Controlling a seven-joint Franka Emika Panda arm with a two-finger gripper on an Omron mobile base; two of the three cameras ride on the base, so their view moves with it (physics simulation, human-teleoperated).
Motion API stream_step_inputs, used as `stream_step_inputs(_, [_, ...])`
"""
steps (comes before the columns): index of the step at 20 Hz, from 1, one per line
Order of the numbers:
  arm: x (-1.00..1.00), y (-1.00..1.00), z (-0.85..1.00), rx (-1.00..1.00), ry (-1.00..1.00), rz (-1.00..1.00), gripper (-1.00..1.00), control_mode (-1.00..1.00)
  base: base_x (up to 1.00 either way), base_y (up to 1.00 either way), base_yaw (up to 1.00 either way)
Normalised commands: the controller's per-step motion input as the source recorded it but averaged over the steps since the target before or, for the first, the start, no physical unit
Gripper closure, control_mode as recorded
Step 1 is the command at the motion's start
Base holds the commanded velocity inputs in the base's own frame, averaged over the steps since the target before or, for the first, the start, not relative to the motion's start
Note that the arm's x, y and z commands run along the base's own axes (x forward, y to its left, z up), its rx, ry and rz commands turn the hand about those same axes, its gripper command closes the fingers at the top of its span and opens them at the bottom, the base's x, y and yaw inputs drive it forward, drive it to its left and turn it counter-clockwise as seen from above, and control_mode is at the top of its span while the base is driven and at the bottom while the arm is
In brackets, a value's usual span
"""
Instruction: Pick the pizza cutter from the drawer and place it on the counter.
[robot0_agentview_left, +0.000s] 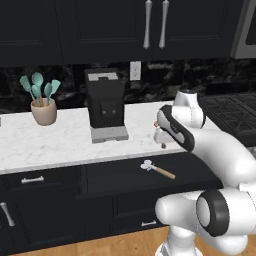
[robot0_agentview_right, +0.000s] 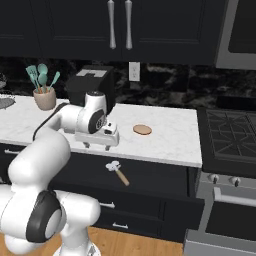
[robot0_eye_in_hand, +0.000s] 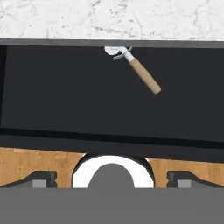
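Held above the open drawer (robot0_agentview_left: 120, 175), the end effector (robot0_agentview_left: 161, 141) hangs near the front edge of the counter (robot0_agentview_left: 60, 145), pointing down; in the hand view its two dark fingertips (robot0_eye_in_hand: 41, 179) sit far apart at the lower corners, so it is spread wide and grips nothing.

Inside the drawer lies the pizza cutter (robot0_agentview_left: 157, 169), flat on the dark floor. Its silvery wheel head points toward the counter edge and its tan handle slants away toward the robot's right. In the hand view the pizza cutter (robot0_eye_in_hand: 135, 70) rests close to the drawer's back wall, just below the white counter slab, well apart from the fingertips. From the right base view the pizza cutter (robot0_agentview_right: 118, 172) is seen below and slightly right of the end effector (robot0_agentview_right: 107, 136), with clear space between them.

On the counter stand a dark coffee machine (robot0_agentview_left: 106, 105) and a beige pot of teal utensils (robot0_agentview_left: 43, 104). A flat round brown disc (robot0_agentview_right: 142, 129) lies on the slab beside the stovetop (robot0_agentview_right: 231, 131).
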Motion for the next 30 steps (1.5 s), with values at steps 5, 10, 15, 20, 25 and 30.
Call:
stream_step_inputs(5, [0.00,-0.16,-0.76,-0.02,0.00,0.00,-1.00,-1.00,0.00,0.00,0.00])
stream_step_inputs(10, [-0.01,-0.12,-0.68,-0.02,0.01,0.00,-1.00,-1.00,0.00,0.00,0.00])
stream_step_inputs(15, [-0.04,-0.18,-0.51,0.00,0.02,0.00,-1.00,-1.00,0.00,0.00,0.00])
stream_step_inputs(20, [0.00,-0.17,-0.60,0.00,0.00,0.00,-1.00,-1.00,0.00,0.00,0.00])
stream_step_inputs(25, [0.00,-0.08,-0.47,0.00,0.00,0.00,-1.00,-1.00,0.00,0.00,0.00])
stream_step_inputs(30, [0.00,0.00,-0.13,0.00,0.00,0.00,-1.00,-1.00,0.00,0.00,0.00])
